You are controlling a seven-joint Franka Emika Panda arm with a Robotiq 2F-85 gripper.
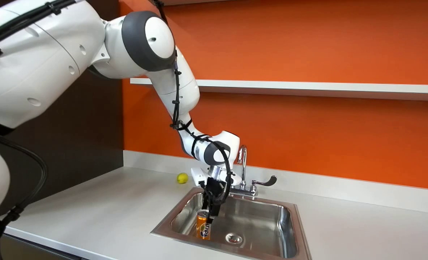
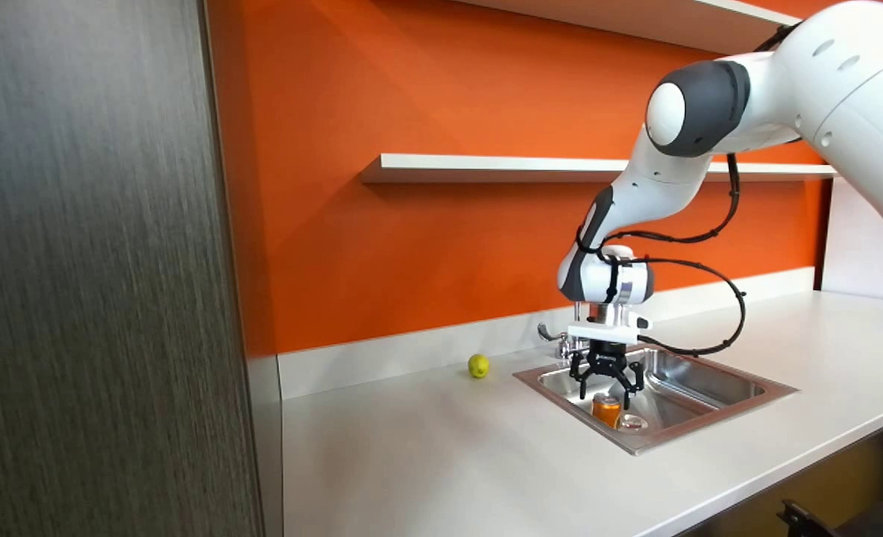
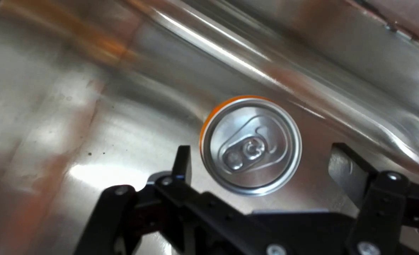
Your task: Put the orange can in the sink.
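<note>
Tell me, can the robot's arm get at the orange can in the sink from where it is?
Probably yes. The gripper is open over the orange can, which stands upright in the sink; in the wrist view it shows between the spread fingers, and nothing seems to block them.

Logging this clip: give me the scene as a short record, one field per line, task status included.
Object: orange can, upright inside the sink
End effector: gripper open, jaws on either side of the can, gaps visible in the wrist view
Fixture: chrome faucet at the sink's back edge
Other: round yellow item on the counter, left of the sink in both exterior views
Task status: appears met, can in sink and not gripped
</note>
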